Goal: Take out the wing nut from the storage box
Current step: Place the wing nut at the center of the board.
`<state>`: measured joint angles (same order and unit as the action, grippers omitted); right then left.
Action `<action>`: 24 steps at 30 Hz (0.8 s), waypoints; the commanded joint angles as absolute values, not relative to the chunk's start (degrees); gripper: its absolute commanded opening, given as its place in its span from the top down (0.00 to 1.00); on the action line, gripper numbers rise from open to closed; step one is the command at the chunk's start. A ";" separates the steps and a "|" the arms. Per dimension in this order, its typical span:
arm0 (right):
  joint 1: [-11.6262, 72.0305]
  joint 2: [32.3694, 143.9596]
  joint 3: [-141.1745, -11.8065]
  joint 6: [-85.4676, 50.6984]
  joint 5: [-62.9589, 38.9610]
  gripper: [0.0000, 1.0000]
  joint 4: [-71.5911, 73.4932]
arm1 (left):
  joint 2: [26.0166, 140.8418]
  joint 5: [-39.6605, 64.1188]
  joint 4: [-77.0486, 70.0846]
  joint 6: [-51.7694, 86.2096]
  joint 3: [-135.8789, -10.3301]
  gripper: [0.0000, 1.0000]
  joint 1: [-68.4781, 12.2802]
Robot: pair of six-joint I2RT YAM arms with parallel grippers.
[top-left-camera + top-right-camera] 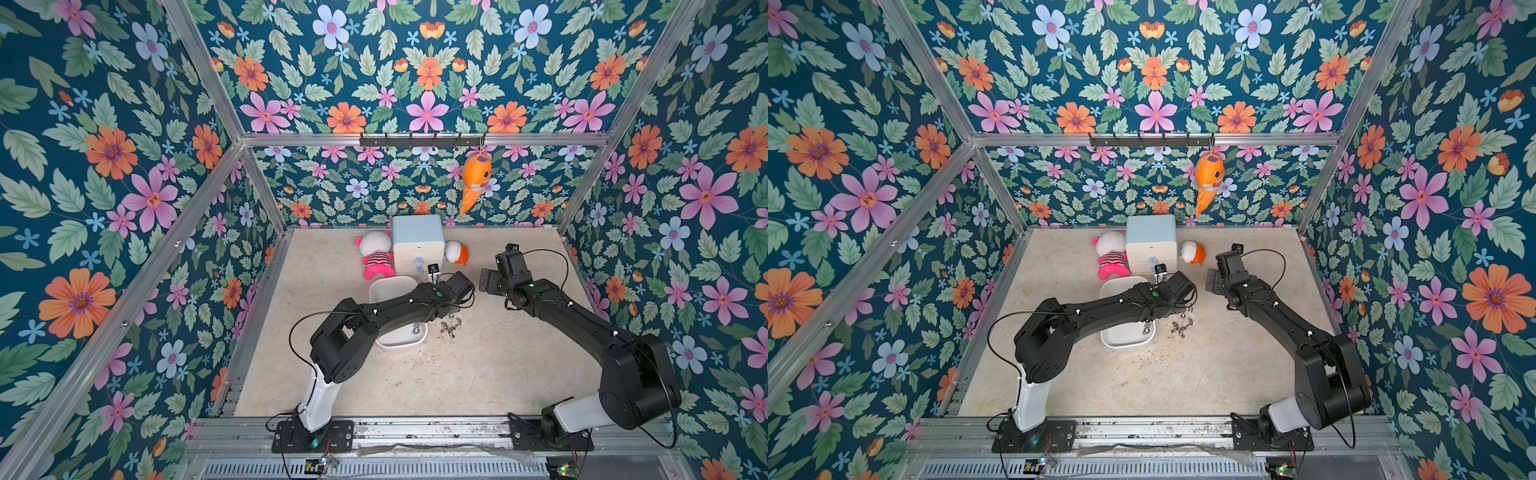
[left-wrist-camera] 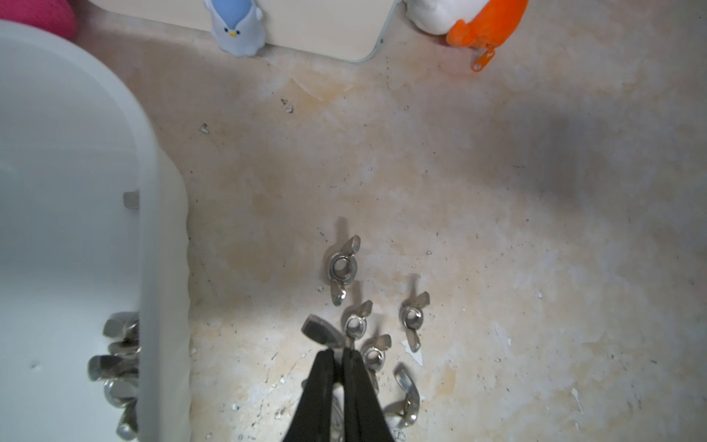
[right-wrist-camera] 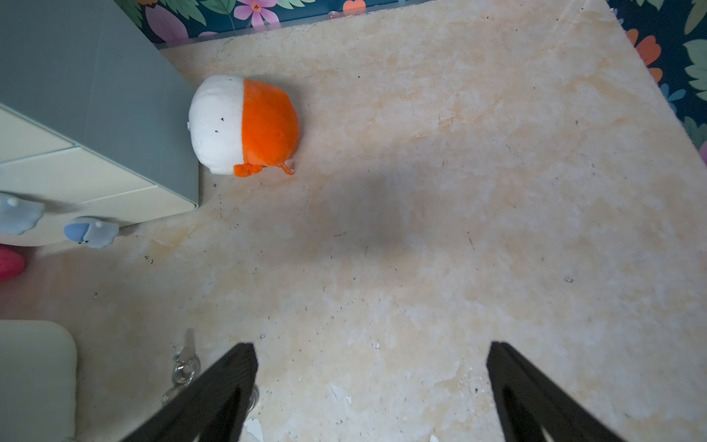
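Since it is pinched by one wing in the tightly closed left gripper [image 2: 338, 354], the small silver metal wing nut [image 2: 317, 330] hangs outside the shallow white plastic storage box [image 2: 160, 229], over the loose nuts [image 2: 412, 317] on the mottled beige table [image 2: 497, 191], likely to join them. Several more nuts [image 2: 118, 363] lie in the box. The right gripper [image 3: 371, 348] gapes wide, empty.

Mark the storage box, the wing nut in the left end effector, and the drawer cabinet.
storage box [image 1: 388, 291]: in a top view, bare far end of the inside.
held wing nut [image 2: 317, 330]: left wrist view, its protruding wing.
drawer cabinet [image 1: 417, 232]: in a top view, pale-blue top.
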<state>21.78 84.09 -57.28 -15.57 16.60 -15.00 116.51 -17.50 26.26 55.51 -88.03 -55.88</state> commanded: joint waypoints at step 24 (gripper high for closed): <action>21.82 84.20 -58.08 -15.82 16.87 0.01 -14.72 | 122.15 -14.70 28.22 55.90 -88.96 0.87 -55.99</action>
<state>21.78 84.09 -57.60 -15.57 16.56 -14.98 122.13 -14.72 27.53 56.27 -88.60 -55.96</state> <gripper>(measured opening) 0.993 0.132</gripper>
